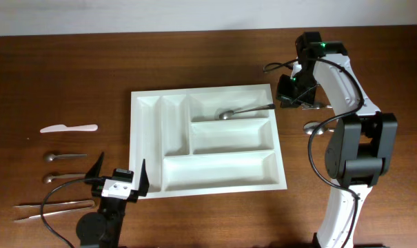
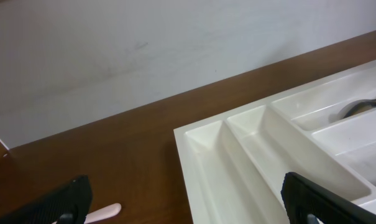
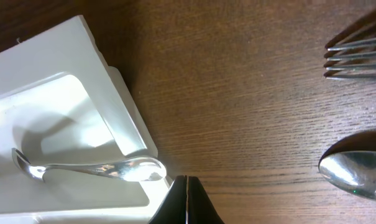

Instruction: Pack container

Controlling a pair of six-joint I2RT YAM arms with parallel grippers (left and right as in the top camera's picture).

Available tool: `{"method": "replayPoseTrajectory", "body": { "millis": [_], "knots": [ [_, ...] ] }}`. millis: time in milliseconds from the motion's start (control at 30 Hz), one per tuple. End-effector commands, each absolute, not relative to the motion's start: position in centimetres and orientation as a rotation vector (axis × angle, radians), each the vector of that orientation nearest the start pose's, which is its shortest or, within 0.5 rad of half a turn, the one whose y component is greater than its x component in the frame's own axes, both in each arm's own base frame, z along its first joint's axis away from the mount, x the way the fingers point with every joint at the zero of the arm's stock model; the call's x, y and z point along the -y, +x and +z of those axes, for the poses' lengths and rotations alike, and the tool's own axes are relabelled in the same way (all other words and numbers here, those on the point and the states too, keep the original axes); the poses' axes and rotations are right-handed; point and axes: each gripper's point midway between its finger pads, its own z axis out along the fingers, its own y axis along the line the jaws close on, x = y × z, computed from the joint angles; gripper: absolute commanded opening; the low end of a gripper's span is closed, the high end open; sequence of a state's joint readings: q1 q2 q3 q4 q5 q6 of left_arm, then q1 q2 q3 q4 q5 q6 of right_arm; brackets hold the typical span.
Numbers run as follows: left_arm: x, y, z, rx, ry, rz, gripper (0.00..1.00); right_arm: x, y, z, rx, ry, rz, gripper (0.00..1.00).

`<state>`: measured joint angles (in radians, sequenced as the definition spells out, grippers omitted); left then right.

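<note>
The white cutlery tray (image 1: 222, 169) lies mid-table. A metal spoon (image 1: 242, 110) lies in its far wide compartment, the handle end resting on the right rim. My right gripper (image 1: 291, 94) is just off the tray's far right corner; in the right wrist view it (image 3: 186, 186) is shut and empty beside the spoon's handle end (image 3: 135, 168) and the tray rim (image 3: 63, 56). My left gripper (image 1: 118, 176) is open and empty at the tray's near left corner. In the left wrist view its fingers (image 2: 188, 205) frame the tray's narrow compartments (image 2: 250, 143).
Left of the tray lie a white plastic knife (image 1: 69, 128), two spoons (image 1: 63, 156) (image 1: 63, 177) and a pair of metal tongs (image 1: 53, 204). Right of the tray lie a fork (image 3: 355, 59) and a spoon (image 1: 318, 127), whose bowl (image 3: 355, 171) shows in the right wrist view.
</note>
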<state>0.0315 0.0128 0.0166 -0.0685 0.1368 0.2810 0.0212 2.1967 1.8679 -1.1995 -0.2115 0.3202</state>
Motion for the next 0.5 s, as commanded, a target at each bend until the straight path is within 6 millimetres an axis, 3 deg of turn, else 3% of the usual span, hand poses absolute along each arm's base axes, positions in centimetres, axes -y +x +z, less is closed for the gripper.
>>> {"method": "replayPoseTrajectory", "body": {
  "millis": [0,467],
  "knots": [
    [1.27,24.55,15.99,-1.610,0.293,0.138,0.99,-4.91,43.20,5.20,-3.113,0.407,0.348,0.04],
    [1.27,24.55,15.99,-1.610,0.293,0.138,0.99,-4.92,43.46,4.99,-3.105,0.404,0.349,0.04]
  ]
}}
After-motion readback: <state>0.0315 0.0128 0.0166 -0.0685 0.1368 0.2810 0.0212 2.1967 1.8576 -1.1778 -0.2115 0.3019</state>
